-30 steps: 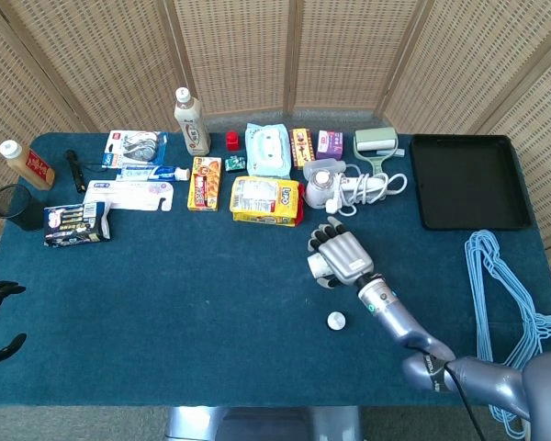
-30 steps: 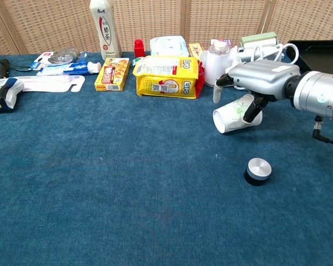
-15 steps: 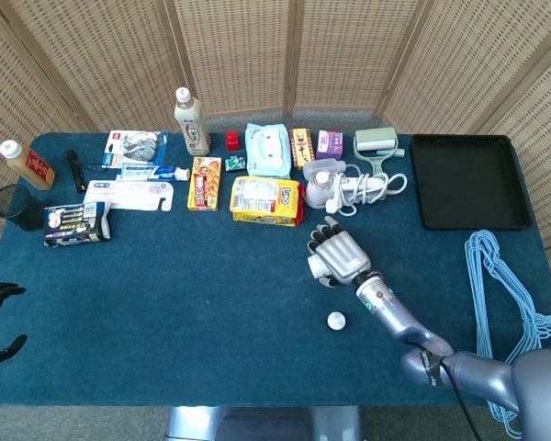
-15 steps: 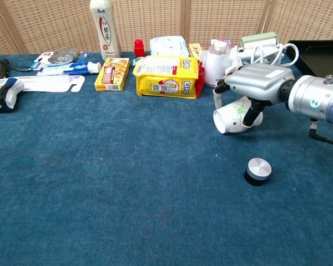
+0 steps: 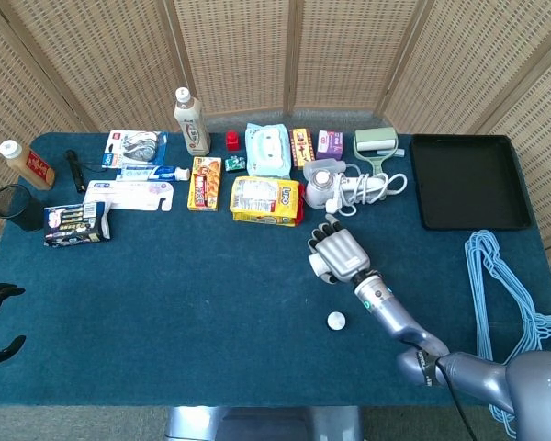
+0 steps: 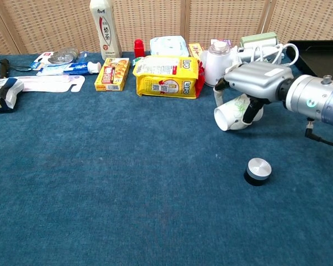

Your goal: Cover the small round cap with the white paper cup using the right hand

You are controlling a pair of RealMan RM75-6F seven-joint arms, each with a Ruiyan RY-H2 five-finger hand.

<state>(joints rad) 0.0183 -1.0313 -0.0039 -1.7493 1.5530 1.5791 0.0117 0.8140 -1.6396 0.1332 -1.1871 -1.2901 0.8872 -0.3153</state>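
Head view: the right hand [image 5: 338,252] hangs palm down over the blue table [image 5: 184,294], fingers wrapped around something it hides. The small round cap [image 5: 336,321] lies nearer the robot than the hand.

Chest view: the right hand grips the white paper cup [image 6: 233,113] on its side, mouth pointing right; the cap sits below and right, apart.

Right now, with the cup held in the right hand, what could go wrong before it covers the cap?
The white paper cup lies tilted sideways in the right hand, so it may land on its edge. The small round cap could be knocked away. The cup looks soft and may get crushed.
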